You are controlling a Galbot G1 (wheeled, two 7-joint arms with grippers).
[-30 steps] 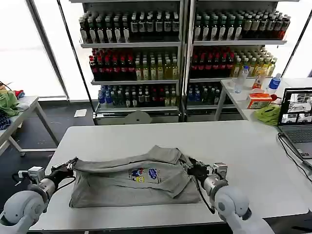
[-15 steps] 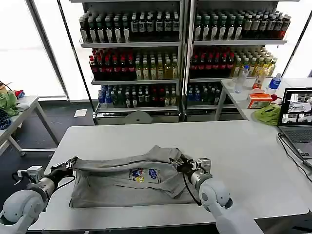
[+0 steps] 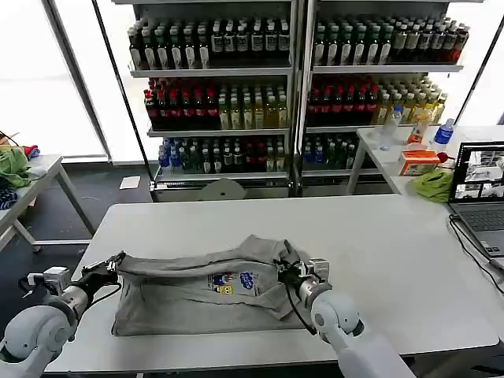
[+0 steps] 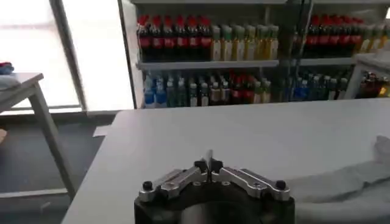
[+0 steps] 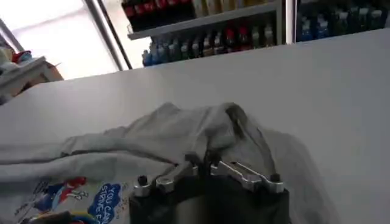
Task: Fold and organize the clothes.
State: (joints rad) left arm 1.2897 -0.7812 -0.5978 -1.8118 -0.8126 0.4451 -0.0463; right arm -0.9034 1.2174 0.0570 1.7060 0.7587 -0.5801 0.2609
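Since a second ago the right hand (image 3: 282, 272) has travelled leftward across the light grey shirt (image 3: 206, 293), open until it closed just now, while the shirt's right side already lay folded over toward the middle; the left hand (image 3: 101, 272) has stayed where it was at the shirt's left end.

The shirt lies crumpled along the near part of the white table (image 3: 378, 236), its small multicolour chest print (image 3: 234, 282) facing up just left of the right hand. In the right wrist view the right hand's fingers (image 5: 194, 163) are closed together with grey cloth bunched up against their tips, so it grasps a fold of the shirt (image 5: 152, 146). In the left wrist view the left hand (image 4: 208, 164) has its fingertips pressed together; whether cloth is caught between them I cannot tell, though the shirt's edge (image 4: 341, 182) lies just beside it on the table (image 4: 244, 134). In the head view that hand sits right at the shirt's raised left corner.
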